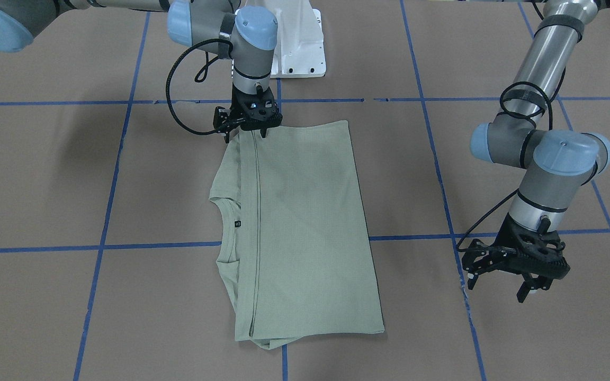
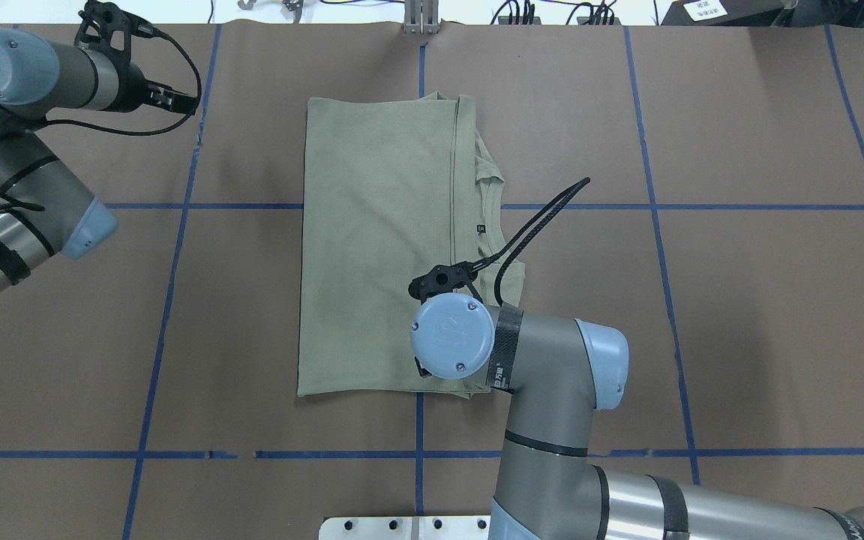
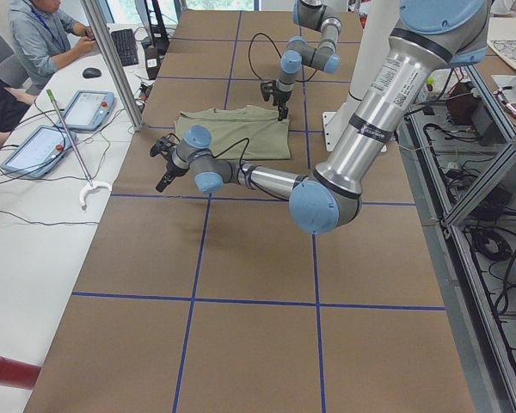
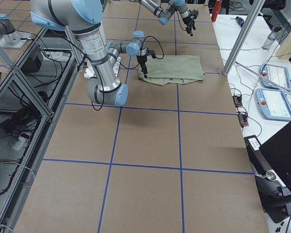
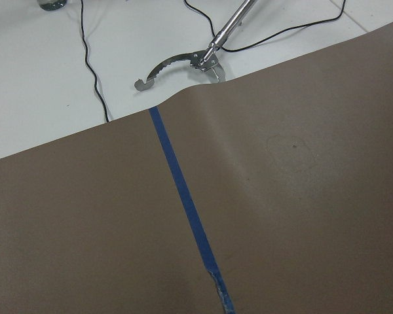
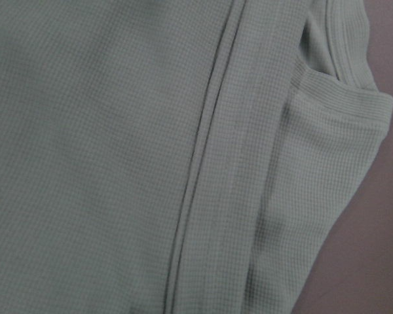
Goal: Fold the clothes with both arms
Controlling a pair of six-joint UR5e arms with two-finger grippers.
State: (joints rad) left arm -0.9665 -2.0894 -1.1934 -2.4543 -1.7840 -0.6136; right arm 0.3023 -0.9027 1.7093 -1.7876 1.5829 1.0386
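Shirt: the sage-green shirt (image 1: 305, 222) lies flat in the middle of the worktop (image 1: 72, 174), folded into a long rectangle. One flap is laid over the body, its straight edge running the whole length.
Neckline: it peeks out along the side nearer the robot's right, with the small dark neck label (image 1: 238, 223) just beside the flap's edge.
Right arm: it reaches down from the robot's side. Its pincer (image 1: 254, 129) is right at the shirt's edge nearest the base, on the line of the folded flap.
Right pincer grip: it is wide open, not clenched on the cloth. Its wrist camera shows waffle-knit fabric, a seam and some bare brown worktop.
Left arm: it is well apart from the shirt, out toward the operators' edge on the robot's left.
Left pincer (image 1: 498, 288): it hangs just above bare brown worktop with its fingers spread, released, holding nothing.
Worktop: brown covering crossed by blue tape lines (image 1: 151, 246).
Base: a white pedestal (image 1: 299, 47) at the robot's end.
Beyond the edge: a metal grabber tool (image 5: 183, 62) lies on the white side table.
People: a person (image 3: 39, 34) sits at that side table.
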